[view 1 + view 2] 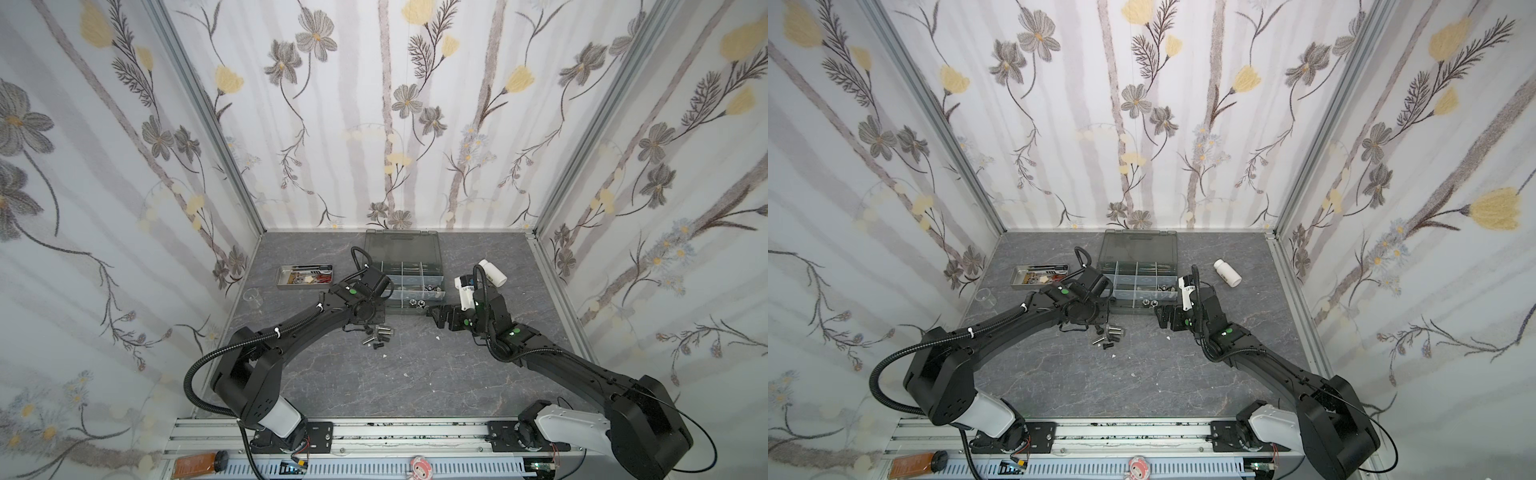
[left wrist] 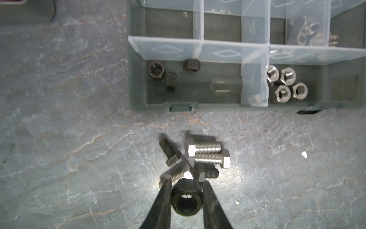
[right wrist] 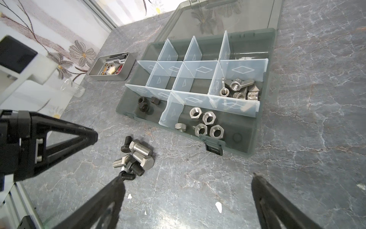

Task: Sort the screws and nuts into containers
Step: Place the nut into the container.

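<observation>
In the left wrist view my left gripper (image 2: 186, 182) is shut on a black hex nut (image 2: 187, 198), held just above the table beside a pile of silver and black screws (image 2: 206, 152). The same screws (image 1: 376, 334) lie in front of the dark grey organizer box (image 1: 409, 286). Of its containers, one near compartment holds black nuts (image 2: 156, 69) and its neighbour silver nuts (image 2: 285, 83). Wing nuts (image 3: 237, 89) fill a compartment behind those. My right gripper (image 3: 187, 176) hangs open over bare table, right of the screws (image 3: 138, 154), with nothing in it.
A shallow steel tray (image 1: 305, 276) of odds and ends stands left of the box, with a clear cup (image 1: 252, 296) nearer the left wall. A white bottle (image 1: 1227, 272) lies right of the box. Small white crumbs (image 3: 218, 207) dot the table.
</observation>
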Motion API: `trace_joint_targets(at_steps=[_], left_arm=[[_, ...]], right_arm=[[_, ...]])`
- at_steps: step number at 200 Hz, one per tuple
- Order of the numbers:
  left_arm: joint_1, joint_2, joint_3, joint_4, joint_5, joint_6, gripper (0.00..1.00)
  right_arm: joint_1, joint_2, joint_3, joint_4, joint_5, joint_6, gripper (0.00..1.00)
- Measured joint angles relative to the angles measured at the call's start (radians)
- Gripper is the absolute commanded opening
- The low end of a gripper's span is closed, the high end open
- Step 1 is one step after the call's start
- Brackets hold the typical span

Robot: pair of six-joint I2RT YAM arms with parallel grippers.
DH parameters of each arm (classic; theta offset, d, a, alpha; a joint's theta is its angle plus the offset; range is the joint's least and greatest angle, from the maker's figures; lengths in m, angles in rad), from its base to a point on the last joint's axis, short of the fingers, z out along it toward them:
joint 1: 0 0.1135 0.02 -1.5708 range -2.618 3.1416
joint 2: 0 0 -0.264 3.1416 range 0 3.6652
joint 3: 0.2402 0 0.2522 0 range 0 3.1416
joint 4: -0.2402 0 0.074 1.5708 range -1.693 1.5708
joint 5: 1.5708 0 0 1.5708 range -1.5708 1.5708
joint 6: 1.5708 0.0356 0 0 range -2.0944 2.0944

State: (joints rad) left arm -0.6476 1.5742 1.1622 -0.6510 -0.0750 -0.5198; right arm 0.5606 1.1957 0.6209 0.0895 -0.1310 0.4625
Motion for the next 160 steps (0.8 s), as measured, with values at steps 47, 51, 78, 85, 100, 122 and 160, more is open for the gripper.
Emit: trace_joint_targets(at_steps=[47, 51, 78, 85, 100, 122, 160], left_arm=[[0.07, 0.11, 0.108, 0.005, 0.008, 0.049, 0.25], [0.073, 0.119, 0.114, 0.006, 0.008, 0.049, 0.25], [0.094, 0.187, 0.174, 0.005, 0.027, 0.071, 0.24], [0.098, 0.204, 0.185, 0.008, 0.028, 0.072, 0.24], [0.107, 0.239, 0.206, 0.007, 0.036, 0.076, 0.24], [0.115, 0.281, 0.236, 0.009, 0.039, 0.08, 0.24], [0.119, 0.338, 0.266, 0.011, 0.045, 0.097, 0.42]], right_arm=[[0.0, 0.008, -0.011, 0.005, -0.031, -0.001, 1.0], [0.0, 0.008, -0.012, 0.005, -0.034, -0.002, 1.0], [0.0, 0.015, -0.014, 0.012, -0.059, -0.015, 1.0], [0.0, 0.016, -0.014, 0.013, -0.068, -0.019, 1.0], [0.0, 0.018, -0.016, 0.019, -0.08, -0.027, 1.0], [0.0, 0.029, -0.019, 0.019, -0.101, -0.037, 1.0], [0.0, 0.035, -0.023, 0.019, -0.125, -0.045, 1.0]])
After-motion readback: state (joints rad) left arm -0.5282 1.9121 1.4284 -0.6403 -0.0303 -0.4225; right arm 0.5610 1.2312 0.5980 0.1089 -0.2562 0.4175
